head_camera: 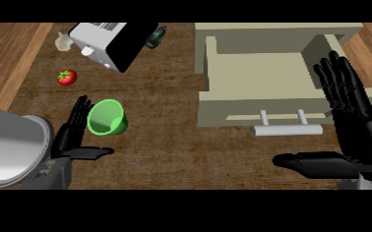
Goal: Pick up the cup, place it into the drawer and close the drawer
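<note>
A green cup [108,117] stands upright on the wooden counter at the left, its mouth facing up. My left hand [73,132] stands just left of it, fingers straight and thumb out, open, its fingertips near the cup's rim. The beige drawer [254,69] is pulled open at the upper right, its inside bare, with a white bar handle [288,129] on its front. My right hand [341,113] is open at the right edge, fingers up over the drawer's right side, thumb pointing left below the handle.
A white and black toaster [112,42] stands at the top left, with a dark bottle [155,37] beside it and a pale garlic bulb [64,41] to its left. A red tomato [67,77] lies further down. A grey round object [22,150] fills the lower left corner.
</note>
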Motion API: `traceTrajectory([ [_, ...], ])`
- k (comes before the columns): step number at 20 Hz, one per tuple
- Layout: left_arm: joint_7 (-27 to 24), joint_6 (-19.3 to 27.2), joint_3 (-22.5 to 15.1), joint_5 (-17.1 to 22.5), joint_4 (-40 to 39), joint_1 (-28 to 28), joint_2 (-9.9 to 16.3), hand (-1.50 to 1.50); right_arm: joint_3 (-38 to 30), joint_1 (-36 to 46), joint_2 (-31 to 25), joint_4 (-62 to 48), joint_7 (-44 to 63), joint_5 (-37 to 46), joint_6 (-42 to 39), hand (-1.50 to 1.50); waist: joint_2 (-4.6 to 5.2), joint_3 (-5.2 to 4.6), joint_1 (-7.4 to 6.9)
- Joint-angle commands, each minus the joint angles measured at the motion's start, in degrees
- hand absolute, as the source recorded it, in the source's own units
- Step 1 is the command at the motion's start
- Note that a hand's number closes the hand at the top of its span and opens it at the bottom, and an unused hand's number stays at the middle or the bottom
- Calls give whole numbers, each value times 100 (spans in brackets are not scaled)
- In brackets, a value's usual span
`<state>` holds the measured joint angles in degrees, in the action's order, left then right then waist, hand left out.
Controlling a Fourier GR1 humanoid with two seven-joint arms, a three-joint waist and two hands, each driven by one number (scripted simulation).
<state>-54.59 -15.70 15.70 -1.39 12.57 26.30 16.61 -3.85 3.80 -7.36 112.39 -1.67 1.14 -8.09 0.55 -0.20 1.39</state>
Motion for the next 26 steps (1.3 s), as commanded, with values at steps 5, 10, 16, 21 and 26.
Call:
traceTrajectory([
  [5, -661, -440, -21, -77, -251, 26, -8, -150, -283, 226, -91, -130, 110, -241, -42, -150, 1, 1, -13],
  [10, -345, -464, 93, 30, -282, 484, -87, -150, -157, -71, -88, 158, 150, -267, -167, -150, 15, -6, 63],
  [16, -695, -1065, 38, 33, -223, 192, -153, -150, -124, 62, -94, -326, -157, -97, -199, -150, 28, -5, 19],
  [21, -626, -1276, 64, 145, -90, 363, -467, -150, -48, 266, 54, -525, -175, -91, -107, -150, 44, -9, -5],
  [26, -419, -2047, 38, 239, 38, 445, -297, 150, -66, -60, -53, -67, -26, -175, -233, -150, 4, -4, 29],
])
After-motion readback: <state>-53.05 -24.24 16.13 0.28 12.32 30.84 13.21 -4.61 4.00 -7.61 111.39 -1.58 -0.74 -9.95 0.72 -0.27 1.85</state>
